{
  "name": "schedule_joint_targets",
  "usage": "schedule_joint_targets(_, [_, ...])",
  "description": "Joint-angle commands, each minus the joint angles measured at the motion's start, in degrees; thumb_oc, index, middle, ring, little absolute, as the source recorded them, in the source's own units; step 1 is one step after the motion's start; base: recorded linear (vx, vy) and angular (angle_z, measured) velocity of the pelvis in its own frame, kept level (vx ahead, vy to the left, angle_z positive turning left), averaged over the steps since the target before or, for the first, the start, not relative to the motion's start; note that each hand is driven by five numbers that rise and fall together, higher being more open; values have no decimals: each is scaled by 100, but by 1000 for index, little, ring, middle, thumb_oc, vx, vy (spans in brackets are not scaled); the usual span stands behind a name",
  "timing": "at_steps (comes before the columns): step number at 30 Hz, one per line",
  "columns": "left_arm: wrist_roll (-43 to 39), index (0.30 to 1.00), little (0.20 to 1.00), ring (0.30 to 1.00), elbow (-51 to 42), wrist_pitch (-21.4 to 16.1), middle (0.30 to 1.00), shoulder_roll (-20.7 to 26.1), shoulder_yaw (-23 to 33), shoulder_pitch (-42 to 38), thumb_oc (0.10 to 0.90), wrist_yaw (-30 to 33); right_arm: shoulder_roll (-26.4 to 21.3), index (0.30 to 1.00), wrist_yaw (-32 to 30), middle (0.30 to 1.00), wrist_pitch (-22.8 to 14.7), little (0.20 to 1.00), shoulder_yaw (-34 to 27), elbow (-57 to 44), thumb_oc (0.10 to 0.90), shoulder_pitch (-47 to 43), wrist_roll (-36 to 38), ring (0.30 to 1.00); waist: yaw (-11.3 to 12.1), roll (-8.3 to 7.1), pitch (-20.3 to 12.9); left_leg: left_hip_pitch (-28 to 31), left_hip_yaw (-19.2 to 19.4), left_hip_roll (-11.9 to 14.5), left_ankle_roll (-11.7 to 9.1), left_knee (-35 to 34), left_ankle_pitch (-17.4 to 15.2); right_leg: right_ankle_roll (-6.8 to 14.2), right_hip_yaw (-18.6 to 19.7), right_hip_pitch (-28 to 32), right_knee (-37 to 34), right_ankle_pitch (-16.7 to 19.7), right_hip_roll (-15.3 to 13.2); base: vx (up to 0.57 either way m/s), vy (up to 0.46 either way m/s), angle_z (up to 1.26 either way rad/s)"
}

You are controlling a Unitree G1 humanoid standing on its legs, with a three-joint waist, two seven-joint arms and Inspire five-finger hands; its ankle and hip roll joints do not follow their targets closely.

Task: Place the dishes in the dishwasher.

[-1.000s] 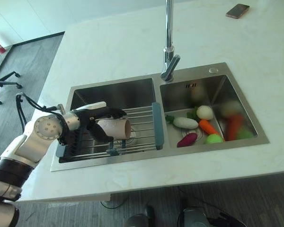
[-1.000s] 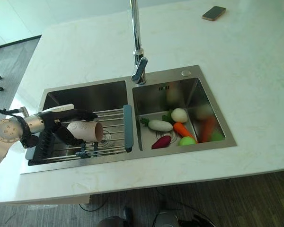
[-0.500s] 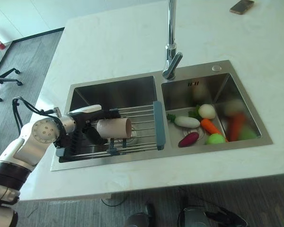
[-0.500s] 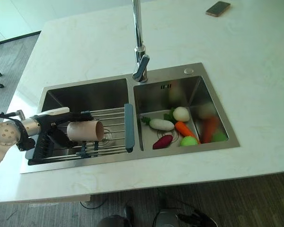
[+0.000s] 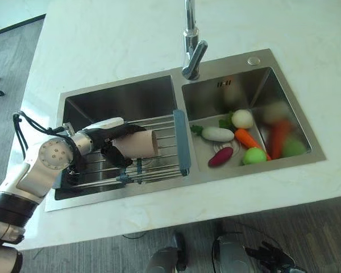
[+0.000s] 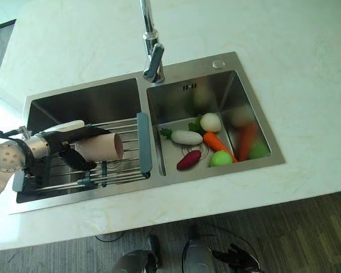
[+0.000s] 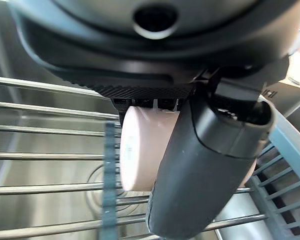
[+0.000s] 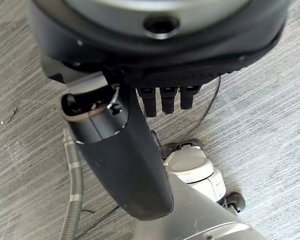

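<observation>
A pale pink cup point(image 5: 143, 143) lies on its side over the wire rack point(image 5: 159, 166) that spans the left sink basin point(image 5: 119, 105). My left hand point(image 5: 105, 139) reaches in from the left and is open around the cup, fingers over its top and the thumb under it. Seen from the left wrist, the cup point(image 7: 140, 150) sits between the fingers and the thumb point(image 7: 200, 165), just above the rack's bars. My right hand point(image 8: 120, 155) hangs over the grey floor with relaxed fingers, holding nothing.
The faucet point(image 5: 190, 40) stands behind the divider between the basins. In the right basin point(image 5: 256, 85) lie toy vegetables: a white radish point(image 5: 217, 133), a carrot point(image 5: 247, 138), a purple eggplant point(image 5: 220, 156) and green pieces. White countertop point(image 5: 113, 40) surrounds the sink.
The camera has moved, so the whole scene sits further left and nearer. My left hand is still open around the cup on the rack, in about the same spot.
</observation>
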Motion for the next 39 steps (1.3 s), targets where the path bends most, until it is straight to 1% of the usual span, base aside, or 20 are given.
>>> schedule_joint_targets(1, [300,900,900,900,103,101,900,0,310,-259,800,146,-289,900,88,900,-150,900,-107,-103,800,261,247,900,-112,41,-259,-456,-157,-16,-104,551,-529,408,-235,276,244,-779,-200,-33,12,-12])
schedule_joint_targets(4, [301,900,900,900,165,123,900,-20,240,-279,800,108,-325,900,68,900,-143,900,-92,-239,800,251,298,900,-148,65,-175,-494,-131,-11,-102,551,-527,414,-209,214,244,-755,-208,-28,18,-8])
schedule_joint_targets(5, [298,632,632,632,179,118,632,-28,222,-285,621,106,-327,900,63,900,-138,900,-95,-268,800,254,287,900,-162,68,-158,-497,-120,-9,-100,551,-527,416,-204,204,244,-748,-209,-8,11,-5])
schedule_joint_targets(6, [294,300,300,300,179,108,300,-25,195,-293,400,93,-328,900,54,900,-127,900,-100,-286,800,256,280,900,-170,71,-146,-500,-109,-8,-101,551,-528,421,-205,197,244,-744,-212,0,0,0])
schedule_joint_targets(11, [273,300,300,300,128,98,300,-49,77,-323,400,19,-331,900,38,900,-95,900,-128,-272,800,270,249,900,-185,71,-114,-499,-68,-6,-92,551,-533,441,-210,179,244,-719,-235,0,0,0])
schedule_joint_targets(15, [-111,300,300,300,78,300,300,-137,69,-308,400,62,-327,900,53,900,-140,900,-143,-228,800,275,226,900,-180,102,-128,-482,-64,-24,-84,551,-539,436,-207,193,244,-723,-240,0,0,0])
schedule_joint_targets(19, [-376,300,300,300,116,200,300,-242,181,-217,400,319,-251,900,37,900,-178,900,-110,-254,800,263,239,900,-149,78,-181,-450,-71,-21,-80,551,-548,430,-240,240,244,-745,-243,0,0,0])
schedule_joint_targets(21, [-304,300,300,300,42,-163,300,-340,379,-61,400,770,-161,900,-8,900,-199,900,-106,-250,800,279,234,900,-109,44,-266,-407,-63,-1,-86,551,-554,411,-295,312,244,-788,-246,-23,-37,2])
schedule_joint_targets(23, [-301,300,300,300,-36,-359,300,-405,590,70,400,1215,-80,900,-76,900,-198,900,-92,-220,800,296,239,900,-61,6,-351,-363,-77,10,-88,551,-564,393,-338,382,244,-833,-237,-19,-52,8])
schedule_joint_targets(24, [-339,300,300,300,-67,-491,300,-410,768,172,400,1608,-44,900,-118,900,-209,900,-87,-193,800,318,241,900,-37,-9,-390,-314,-89,16,-92,551,-570,379,-375,451,244,-870,-233,-4,-55,7])
schedule_joint_targets(28, [-448,300,300,300,-240,-1276,300,-566,1813,985,400,3129,122,900,-253,900,-176,900,-167,-26,800,406,302,900,198,-29,-614,-144,-204,36,-109,551,-601,293,-537,742,244,-1052,-218,-4,-52,20])
schedule_joint_targets(29, [-449,300,300,300,-293,-1431,300,-616,2038,1158,400,3455,161,900,-265,900,-156,900,-195,10,800,426,287,900,258,-31,-667,-120,-233,34,-109,551,-610,281,-576,797,244,-1086,-222,7,-30,25])
schedule_joint_targets(31, [-467,300,300,300,-381,-1670,300,-691,2320,1353,400,3976,214,900,-254,900,-131,900,-209,58,800,426,194,900,332,-43,-728,-91,-300,12,-99,551,-625,263,-626,863,244,-1128,-224,10,-58,26])
schedule_joint_targets(34, [-293,300,300,300,-589,-1903,300,-945,2747,1639,400,4773,307,900,-204,900,-146,900,-139,215,800,344,74,900,520,-82,-814,-13,-463,-39,-70,551,-660,215,-716,993,244,-1216,-215,19,-112,22])
schedule_joint_targets(37, [-80,300,300,300,-797,-1879,300,-1168,3053,1942,400,5289,333,900,-73,900,-135,900,-8,292,800,261,-206,900,660,-116,-836,78,-644,-97,-50,551,-658,138,-687,1077,244,-1294,-144,23,-167,20])
schedule_joint_targets(38, [54,300,300,300,-866,-1826,300,-1271,3267,2190,400,5521,323,900,41,900,-140,900,127,340,800,225,-461,900,762,-122,-820,60,-684,-73,-92,551,-570,79,-745,1111,244,-1314,-101,-35,-239,27])
schedule_joint_targets(39, [139,300,300,300,-881,-1791,300,-1343,3411,2338,400,5589,306,900,86,900,-129,900,227,403,800,217,-598,900,833,-87,-780,-36,-564,90,-248,551,-443,45,-923,1182,244,-1374,-80,-71,-215,38])
